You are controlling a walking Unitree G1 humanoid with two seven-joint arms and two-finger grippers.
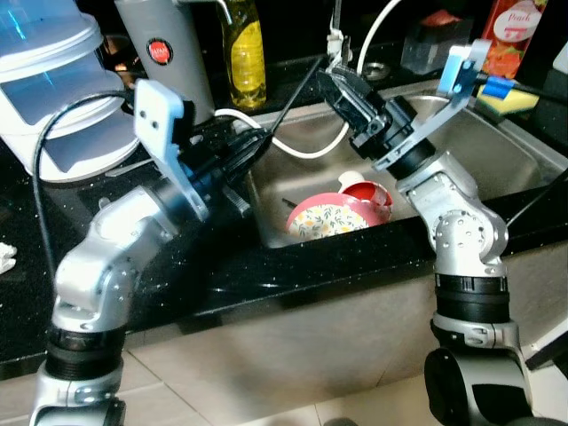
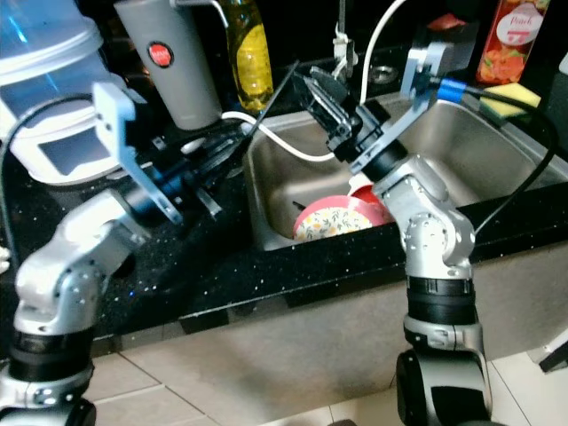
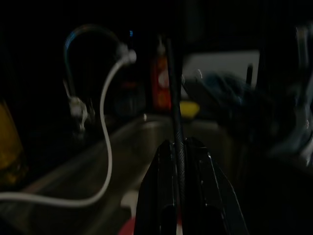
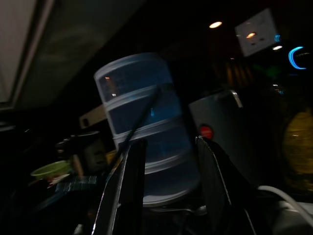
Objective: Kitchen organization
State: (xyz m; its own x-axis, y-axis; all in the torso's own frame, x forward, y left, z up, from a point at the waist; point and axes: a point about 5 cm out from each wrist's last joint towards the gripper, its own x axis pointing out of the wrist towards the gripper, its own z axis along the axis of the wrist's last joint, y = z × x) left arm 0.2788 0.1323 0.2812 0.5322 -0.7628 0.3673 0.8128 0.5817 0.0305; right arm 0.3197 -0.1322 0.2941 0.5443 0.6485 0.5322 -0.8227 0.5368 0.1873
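My left gripper (image 1: 253, 144) reaches over the black counter at the sink's left rim. It is shut on a thin black stick (image 1: 297, 89) that slants up and away over the basin; the left wrist view shows the stick (image 3: 177, 122) pinched between the fingers (image 3: 164, 166). My right gripper (image 1: 335, 82) is raised above the sink, open, pointing toward the left, with the stick's far tip close by its fingers. In the right wrist view the stick (image 4: 139, 115) runs beside one finger (image 4: 129, 171). A floral bowl (image 1: 328, 218) and a red cup (image 1: 371, 192) lie in the steel sink (image 1: 497, 160).
A white hose (image 1: 306, 151) loops from the tap into the basin. On the counter stand a stacked white container (image 1: 53, 84), a grey jug (image 1: 169, 53) and a yellow bottle (image 1: 246, 44). A yellow sponge (image 1: 506, 99) and a pump bottle of peach soap sit behind the sink on the right.
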